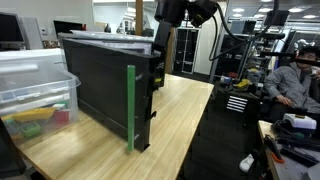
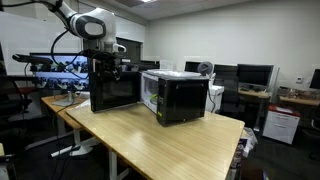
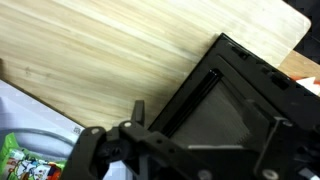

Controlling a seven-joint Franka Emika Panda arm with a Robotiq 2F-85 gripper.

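Office desks, monitors (image 2: pixel 255 73) and a seated person (image 1: pixel 295 80) fill the room behind a pale wooden surface (image 2: pixel 150 145). On it stands a microwave (image 2: pixel 182 98), and its dark door (image 2: pixel 113 90) hangs swung wide open, reaching out at nine o'clock from the oven body in an exterior view. A green strip (image 1: pixel 130 108) runs up one upright edge of the door. The pincer (image 2: pixel 106 62) hovers just above the door's top edge, at about twelve o'clock from it. Its jaws are spread as wide as they go and grip nothing, and whether a finger brushes the door I cannot tell. The step looks like an approach, with the arm lined up over the door and no contact made. Any push on the door would call for dropping a finger beside the panel, near its free edge, and moving along the hinge's arc rather than straight. At nine o'clock from the door in an exterior view sits a clear plastic bin (image 1: pixel 35 85) holding colourful items, close enough to ask for care.
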